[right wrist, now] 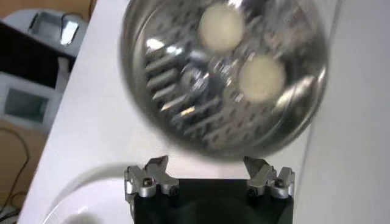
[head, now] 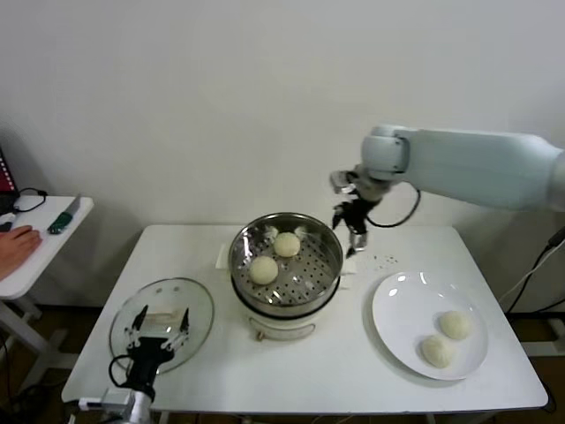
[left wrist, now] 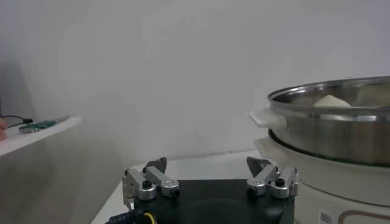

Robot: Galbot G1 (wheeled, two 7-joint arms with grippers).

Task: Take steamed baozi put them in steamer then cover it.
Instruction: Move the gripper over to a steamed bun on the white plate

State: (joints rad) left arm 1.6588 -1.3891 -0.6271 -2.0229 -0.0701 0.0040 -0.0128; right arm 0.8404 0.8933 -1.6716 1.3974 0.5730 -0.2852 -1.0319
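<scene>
The steel steamer (head: 328, 265) stands mid-table on its white base, with two cream-white baozi (head: 264, 269) (head: 287, 244) on its perforated tray. Two more baozi (head: 455, 324) (head: 436, 351) lie on the white plate (head: 402, 309) to the right. My right gripper (head: 351, 231) hangs open and empty just beyond the steamer's right rim; its wrist view looks down on the tray (right wrist: 183, 91) and both buns (right wrist: 223, 27) (right wrist: 262, 78). The glass cover (head: 199, 305) lies flat at the table's front left. My left gripper (head: 159, 320) is open and empty just above it, beside the steamer (left wrist: 341, 131).
A small white side table (head: 44, 243) stands to the left with a green tool (head: 60, 222), cables and a person's hand (head: 18, 240) on it. A paper slip (head: 222, 256) lies behind the steamer. The plate's rim (right wrist: 73, 198) shows in the right wrist view.
</scene>
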